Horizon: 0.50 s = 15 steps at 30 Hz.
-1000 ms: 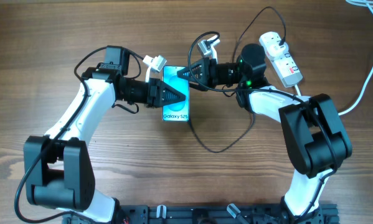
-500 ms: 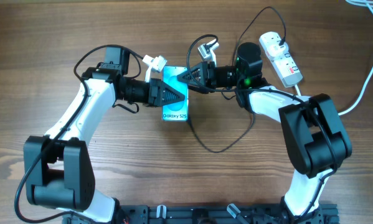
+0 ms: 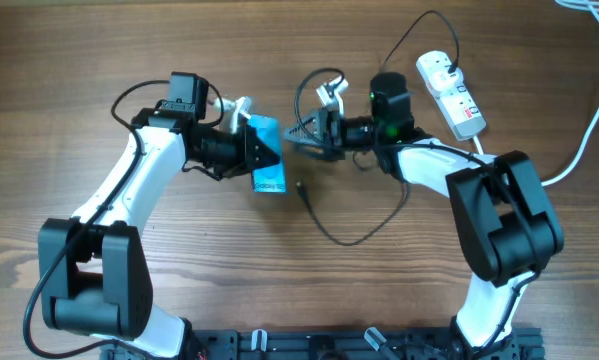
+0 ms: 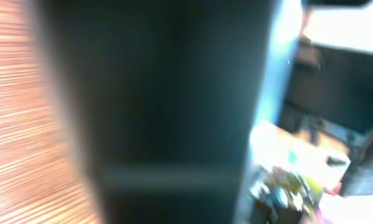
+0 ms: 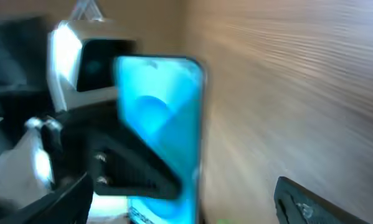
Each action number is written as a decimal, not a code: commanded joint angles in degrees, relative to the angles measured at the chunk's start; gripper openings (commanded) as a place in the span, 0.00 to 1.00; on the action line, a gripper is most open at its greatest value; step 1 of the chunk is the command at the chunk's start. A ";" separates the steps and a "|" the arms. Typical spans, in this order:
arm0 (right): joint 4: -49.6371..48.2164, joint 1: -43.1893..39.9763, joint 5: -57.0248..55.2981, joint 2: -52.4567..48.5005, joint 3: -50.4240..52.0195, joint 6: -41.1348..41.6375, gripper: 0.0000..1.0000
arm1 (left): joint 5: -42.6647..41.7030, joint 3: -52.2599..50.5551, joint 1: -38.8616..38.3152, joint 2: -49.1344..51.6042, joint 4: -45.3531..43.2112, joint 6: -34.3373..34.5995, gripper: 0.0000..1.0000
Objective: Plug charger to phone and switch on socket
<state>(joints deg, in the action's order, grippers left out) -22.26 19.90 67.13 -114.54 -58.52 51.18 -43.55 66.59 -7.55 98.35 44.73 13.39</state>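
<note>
Teal phone (image 3: pixel 267 158) tilted on edge; black charger (image 3: pixel 347 241) looped beside; white socket (image 3: pixel 451 94) upper right

Teal-blue phone (image 5: pixel 158 124) screen with paler oval marking. White socket (image 3: pixel 449 92), small red switches; thin black charger (image 3: pixel 351 241) cable. Brown wood-grain worktop (image 3: pixel 279 300).

Phone (image 3: pixel 266 160) now on edge, prev. flat

Tilted phone (image 3: pixel 267 160) in left fingers (image 3: pixel 258 150), charger (image 3: pixel 302 188) tip lying on table (image 3: pixel 279 295)
</note>
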 commanded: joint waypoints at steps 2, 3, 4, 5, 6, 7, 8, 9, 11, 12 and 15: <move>13.35 -0.33 -8.96 -0.63 0.04 -16.31 0.93 | 15.89 0.17 -0.15 -1.22 0.98 10.16 0.04; 15.98 -0.33 -9.14 -0.63 0.04 -18.29 0.93 | 16.83 0.17 -0.15 -1.16 1.18 10.62 0.04; 18.34 -0.31 -9.68 -0.63 0.04 -19.65 0.93 | 18.21 0.15 -0.15 -1.01 1.44 11.13 0.04; 20.46 -0.31 -10.58 -0.63 0.04 -20.28 0.93 | 18.97 0.15 -0.15 -0.87 1.66 11.13 0.04; 22.18 -0.31 -11.37 -0.63 0.04 -20.94 0.93 | 20.04 0.15 -0.15 -0.72 1.92 11.15 0.04; 23.58 -0.31 -12.11 -0.63 0.04 -21.33 0.93 | 21.31 0.15 -0.15 -0.59 2.29 11.19 0.04; 24.83 -0.33 -12.72 -0.63 0.04 -21.81 0.93 | 22.62 0.13 -0.15 -0.37 2.69 11.58 0.04; 25.83 -0.33 -13.16 -0.63 0.04 -22.45 0.94 | 23.56 0.13 -0.22 -0.11 3.06 11.58 0.04; 27.61 -0.31 -14.01 -0.63 0.04 -22.99 0.94 | 25.97 0.13 -0.46 0.74 4.09 11.58 0.04; 28.37 -0.31 -14.78 -0.63 0.04 -23.04 0.95 | 27.17 0.13 -0.74 1.20 4.55 11.58 0.04; 31.28 -0.31 -18.40 -0.63 0.04 -24.55 0.96 | 34.62 0.13 -2.64 3.85 6.34 14.05 0.04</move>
<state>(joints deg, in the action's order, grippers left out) 6.74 19.66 54.74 -114.59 -58.54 30.02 -18.22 66.59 -8.14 99.31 49.78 24.38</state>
